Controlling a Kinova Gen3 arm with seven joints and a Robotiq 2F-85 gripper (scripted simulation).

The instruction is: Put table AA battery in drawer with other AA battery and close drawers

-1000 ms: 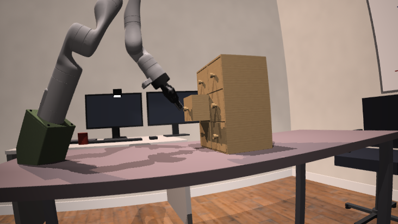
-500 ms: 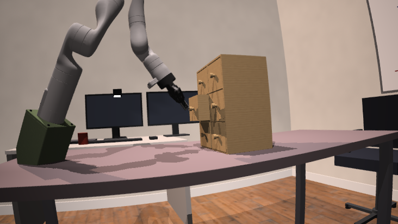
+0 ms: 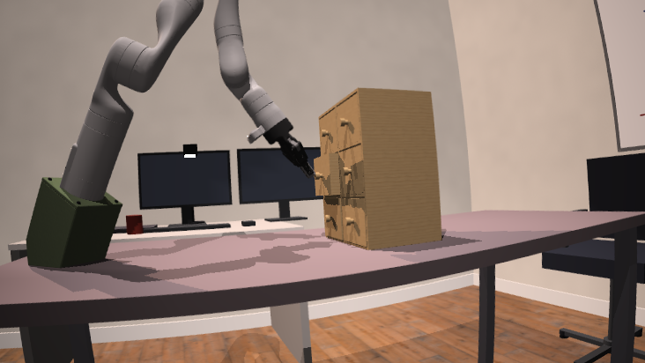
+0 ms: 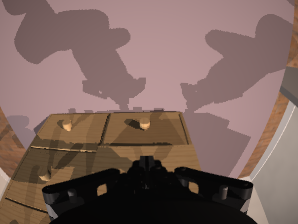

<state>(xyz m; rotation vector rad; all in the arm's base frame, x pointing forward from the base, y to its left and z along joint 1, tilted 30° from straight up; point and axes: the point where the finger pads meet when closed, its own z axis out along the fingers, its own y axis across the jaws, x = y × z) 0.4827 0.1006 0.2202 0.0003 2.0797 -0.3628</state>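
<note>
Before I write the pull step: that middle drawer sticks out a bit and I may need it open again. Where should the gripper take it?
By the small round knob on the front of the middle-left drawer, coming straight in from the front of the chest. It is probably the only graspable part. The gripper, now shut and empty, would need to open.

An office: twin monitors (image 3: 183, 179), keyboard (image 3: 191, 225), swivel chair (image 3: 600, 261) (wood floor).

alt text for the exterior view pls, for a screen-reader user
A grey robot arm's shut gripper presses against the front of a middle-row drawer that sticks slightly out of a small wooden chest on a mauve table. The other drawers sit flush; monitors stand behind.
</note>
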